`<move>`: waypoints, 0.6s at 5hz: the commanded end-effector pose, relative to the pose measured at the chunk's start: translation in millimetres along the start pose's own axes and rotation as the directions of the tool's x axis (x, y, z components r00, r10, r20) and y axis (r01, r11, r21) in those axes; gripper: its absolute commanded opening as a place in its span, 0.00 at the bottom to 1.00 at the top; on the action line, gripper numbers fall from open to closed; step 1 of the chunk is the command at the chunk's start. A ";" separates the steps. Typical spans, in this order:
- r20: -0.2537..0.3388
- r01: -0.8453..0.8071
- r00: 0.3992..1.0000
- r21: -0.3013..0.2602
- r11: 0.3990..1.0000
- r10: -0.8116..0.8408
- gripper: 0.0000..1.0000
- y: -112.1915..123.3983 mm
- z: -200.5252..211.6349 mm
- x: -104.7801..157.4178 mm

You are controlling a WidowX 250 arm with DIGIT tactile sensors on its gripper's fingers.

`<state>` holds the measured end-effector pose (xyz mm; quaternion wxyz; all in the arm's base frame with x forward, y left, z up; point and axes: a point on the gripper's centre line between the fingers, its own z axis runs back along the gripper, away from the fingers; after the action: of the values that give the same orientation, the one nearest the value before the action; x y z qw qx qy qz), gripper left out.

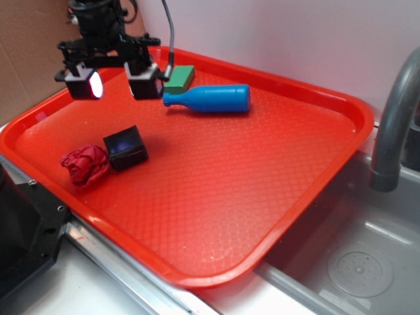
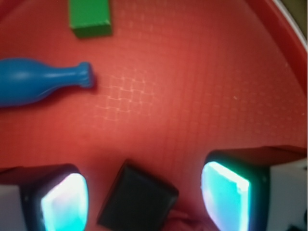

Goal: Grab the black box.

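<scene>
The black box (image 1: 125, 147) is a small glossy block lying on the red tray (image 1: 262, 170) at its left side, right beside a crumpled red rag ball (image 1: 84, 164). My gripper (image 1: 115, 83) hangs open above the tray, behind and above the box, not touching it. In the wrist view the black box (image 2: 138, 197) lies tilted between and below my two lit fingertips (image 2: 65, 202), with a wide gap on both sides; my gripper (image 2: 144, 199) holds nothing. A bit of the rag (image 2: 185, 222) shows at the bottom edge.
A blue bottle-shaped toy (image 1: 209, 99) lies on its side at the tray's back, with a green block (image 1: 180, 79) just behind it. A grey faucet (image 1: 394, 125) and sink basin (image 1: 361, 262) are on the right. A black fixture (image 1: 23, 230) sits at the lower left.
</scene>
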<state>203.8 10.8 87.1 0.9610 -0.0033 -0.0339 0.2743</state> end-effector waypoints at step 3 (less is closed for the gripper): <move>-0.040 -0.288 0.958 -0.131 0.949 0.285 1.00 -14.9 -20.4 -42.6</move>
<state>178.2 -25.2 63.2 0.9128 -0.0696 -0.0335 0.4011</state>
